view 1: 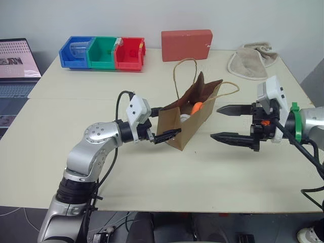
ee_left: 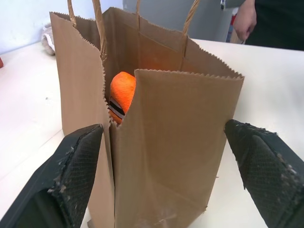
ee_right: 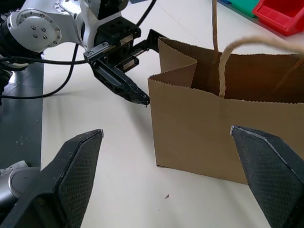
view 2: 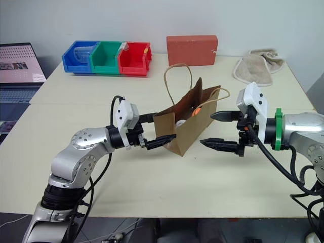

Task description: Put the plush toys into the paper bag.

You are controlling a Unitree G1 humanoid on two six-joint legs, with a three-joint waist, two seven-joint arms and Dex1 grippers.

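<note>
The brown paper bag point(view 1: 190, 125) stands upright in the middle of the table, mouth open, handles up. Inside it lie the plush toys: an orange one point(ee_left: 122, 91) showing through the gap at the bag's end, and a white one point(view 1: 185, 117) beside it, mostly hidden. My left gripper point(view 1: 166, 121) is open, with one finger on each side of the bag's narrow near-left end. To the right of the bag, my right gripper point(view 1: 216, 122) is open and empty, its tips pointing at the bag's long side, a little apart from it.
A red box point(view 1: 186, 44) and a beige cloth point(view 1: 251, 61) lie at the table's far edge, beside blue, green and red bins point(view 1: 103, 52). A laptop point(view 1: 17, 66) sits at the far left. A person's hand point(ee_left: 244, 19) shows beyond the table.
</note>
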